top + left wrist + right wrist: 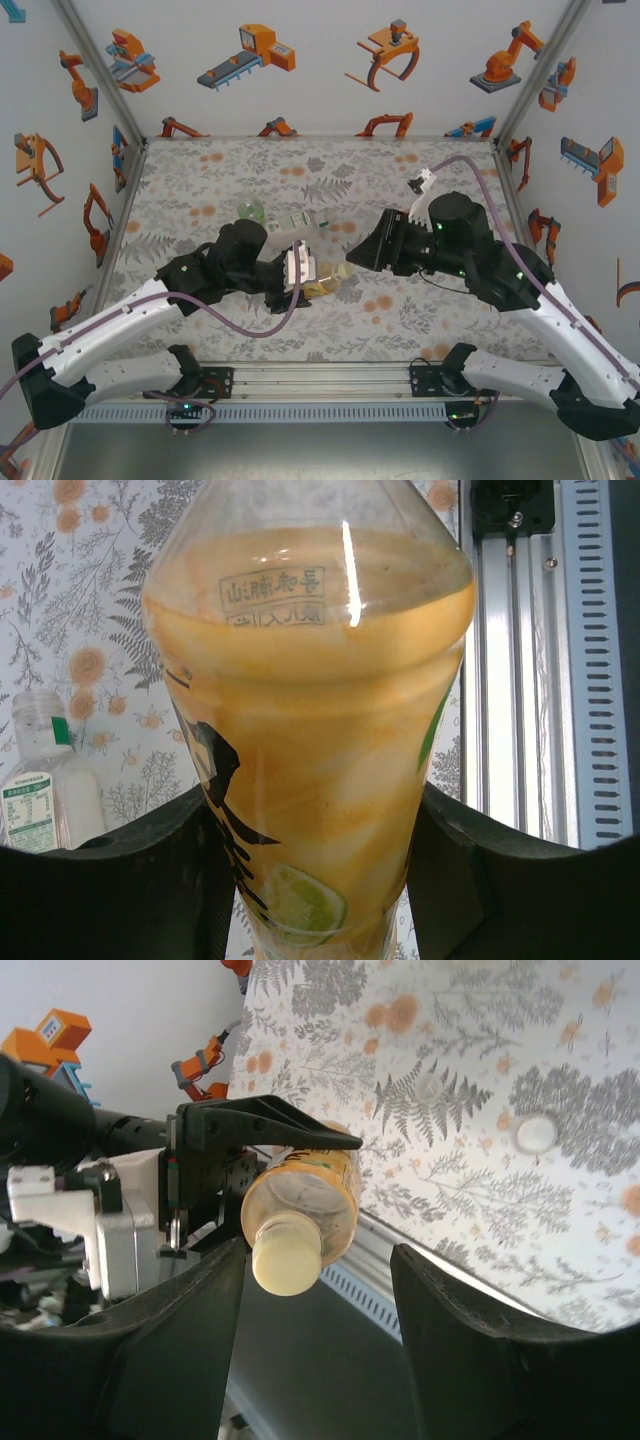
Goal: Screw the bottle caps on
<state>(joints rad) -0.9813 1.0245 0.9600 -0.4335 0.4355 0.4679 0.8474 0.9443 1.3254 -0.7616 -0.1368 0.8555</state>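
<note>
Left gripper [315, 830] is clamping the amber bottle [310, 730] by its body and holding it sideways mid-table, with the neck pointing to 3 o'clock in the top view. The pale cap [286, 1258] is sitting on that neck. Right gripper [320, 1290] is short of the cap with its jaws apart, gripping nothing. I can't tell whether the cap is fully tight, but I'm judging bottle one near done.

The clear bottle [40, 790] is lying at 12 o'clock of the amber one and its neck looks uncapped. The green bottle [250, 210] is lying at 10 o'clock. A loose cap [537, 1132] is lying on the table [450, 1020], towards 2 o'clock in the right wrist view. Two bottles are probably left.
</note>
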